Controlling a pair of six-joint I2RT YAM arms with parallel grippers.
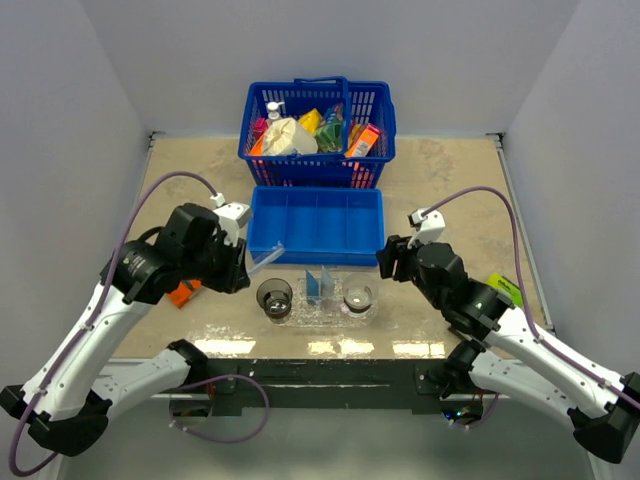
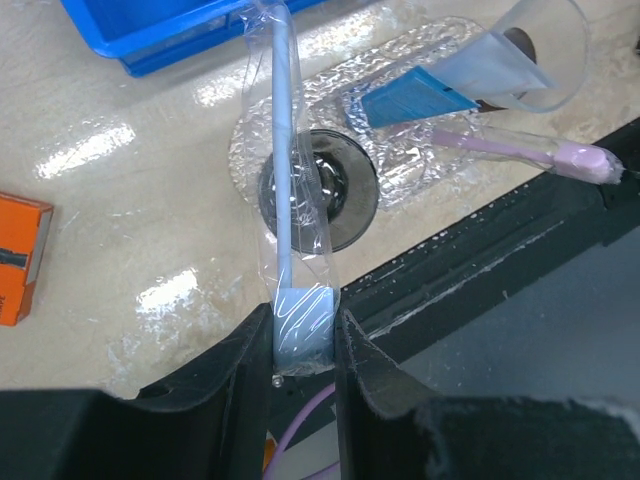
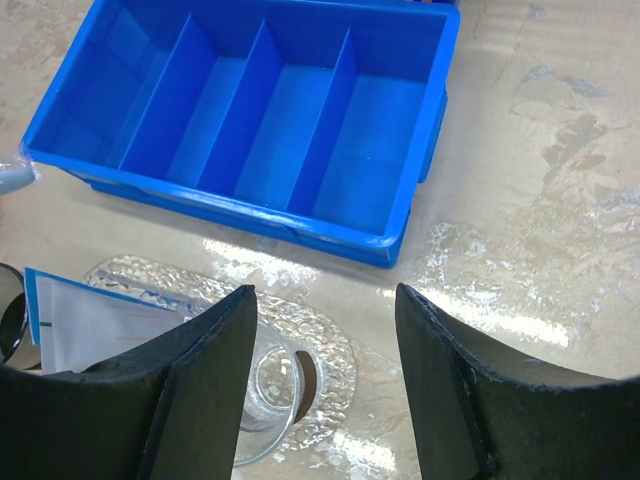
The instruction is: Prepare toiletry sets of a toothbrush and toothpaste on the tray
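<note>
We clamp the wrapped toothbrush (image 2: 285, 150) in the left gripper (image 2: 303, 328) near the tray (image 2: 405, 175), while the right gripper (image 3: 325, 310) hangs released and empty.

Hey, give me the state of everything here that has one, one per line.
Left gripper: shut on wrapped toothbrush
Right gripper: open, empty
Bin: empty
Basket: filled with packets
Dark cup: upright, empty
Clear cup: upright on tray
</note>
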